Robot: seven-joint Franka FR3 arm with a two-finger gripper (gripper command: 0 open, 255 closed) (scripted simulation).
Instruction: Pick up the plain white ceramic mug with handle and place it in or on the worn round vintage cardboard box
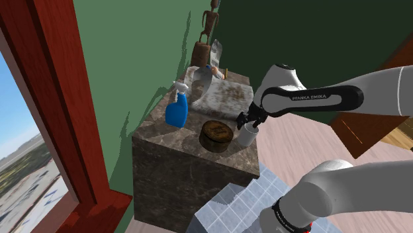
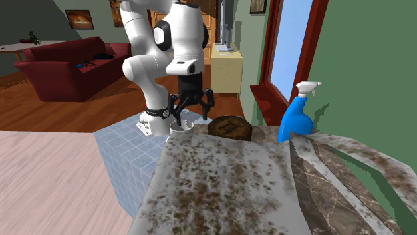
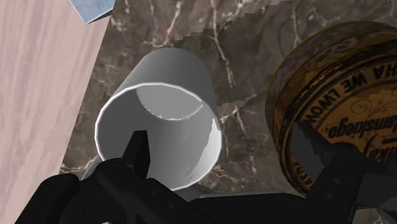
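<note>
Jaws apart at a smooth white cylindrical mug (image 3: 178, 70), beside a worn round lettered box (image 3: 331, 83)

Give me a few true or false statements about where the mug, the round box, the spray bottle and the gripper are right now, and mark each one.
1. The white mug stands upright on the counter. True.
2. The gripper is shut on the mug. False: its fingers stand apart and do not clasp the mug.
3. The mug sits inside the round box. False: it stands beside the box, on the counter.
4. A blue spray bottle stands on the same counter. True.
</note>
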